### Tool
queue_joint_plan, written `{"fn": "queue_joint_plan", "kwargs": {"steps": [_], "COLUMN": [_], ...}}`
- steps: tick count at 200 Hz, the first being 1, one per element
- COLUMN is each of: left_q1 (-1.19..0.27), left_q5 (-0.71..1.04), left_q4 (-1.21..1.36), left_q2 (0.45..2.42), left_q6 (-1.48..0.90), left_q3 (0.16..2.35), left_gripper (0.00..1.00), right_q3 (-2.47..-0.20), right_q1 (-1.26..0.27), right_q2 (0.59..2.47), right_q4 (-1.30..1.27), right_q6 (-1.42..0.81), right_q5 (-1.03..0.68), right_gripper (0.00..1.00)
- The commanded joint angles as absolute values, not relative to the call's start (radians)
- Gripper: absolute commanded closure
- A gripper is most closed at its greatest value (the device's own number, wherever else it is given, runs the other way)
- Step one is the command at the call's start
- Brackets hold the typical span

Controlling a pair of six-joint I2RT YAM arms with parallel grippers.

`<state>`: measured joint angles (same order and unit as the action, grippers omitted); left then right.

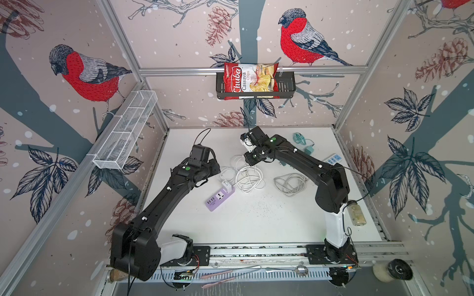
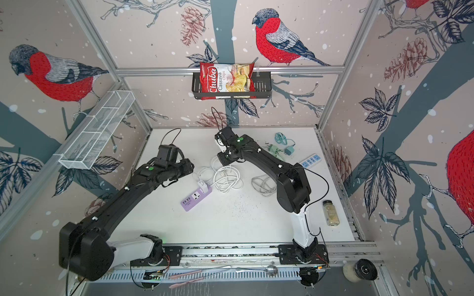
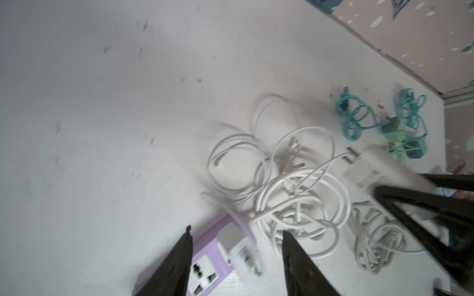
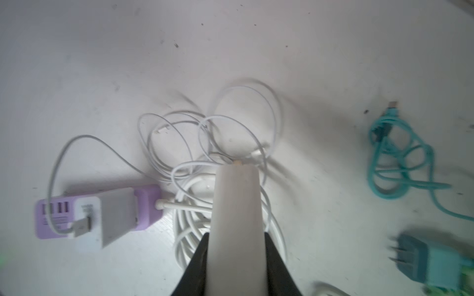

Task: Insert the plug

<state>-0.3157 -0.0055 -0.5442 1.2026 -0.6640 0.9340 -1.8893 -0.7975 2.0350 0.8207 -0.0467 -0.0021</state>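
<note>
Two arms work over a white worktop (image 1: pixel 256 225) scattered with cables. The right gripper (image 4: pixel 236 238) has its fingers (image 4: pixel 272 256) clamped on a white plug (image 4: pixel 236 205), which it holds over a tangle of white cables (image 1: pixel 247 176) toward the middle of the back edge. Both top views show the plug apart from the purple strip (image 1: pixel 218 201), which lies flat near the middle of the worktop, slightly left.

A white charger (image 1: pixel 227 186) already sits in the end of the strip nearest the tangle. A thin white lead loops out of the charger. 1 socket (image 3: pixel 202 276) next to the charger is free.

The left gripper (image 3: pixel 236 229) hangs well above the strip. Its 2 fingers (image 3: pixel 184 258) are spread and grasp nothing, and the charger shows between them in the left wrist view.

To the right of the tangle lies a grey-white cord coil (image 1: pixel 289 183). Teal cables (image 1: pixel 300 139) and small teal adapters (image 4: pixel 433 258) lie near the back right corner. A blue-and-white strip (image 1: pixel 333 160) rests by the right edge, and a jar (image 1: pixel 356 212) lies on its side farther forward along that edge.
</note>
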Motion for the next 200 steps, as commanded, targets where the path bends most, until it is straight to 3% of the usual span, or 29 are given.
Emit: {"fn": "queue_joint_plan", "kwargs": {"steps": [1, 66, 111, 200], "left_q1": [-0.313, -0.313, -0.314, -0.314], "left_q5": [-0.072, -0.027, 0.013, 0.048], "left_q4": [-0.561, -0.552, -0.494, -0.389], "left_q2": [1.111, 0.880, 0.852, 0.837], "left_q6": [-0.745, -0.826, -0.853, -0.856], "left_q3": [0.827, 0.598, 0.499, 0.407], "left_gripper": [0.44, 0.51, 0.55, 0.57], "right_q3": [-1.917, -1.822, -1.728, -1.770], "right_q1": [-0.826, -0.952, -1.039, -1.151], "right_q2": [2.024, 1.911, 1.832, 1.951], "right_q4": [0.905, 0.883, 0.856, 0.937], "right_q6": [0.017, 0.094, 0.131, 0.185], "right_q5": [0.111, 0.084, -0.030, -0.026], "right_gripper": [1.00, 1.00, 1.00, 1.00]}}
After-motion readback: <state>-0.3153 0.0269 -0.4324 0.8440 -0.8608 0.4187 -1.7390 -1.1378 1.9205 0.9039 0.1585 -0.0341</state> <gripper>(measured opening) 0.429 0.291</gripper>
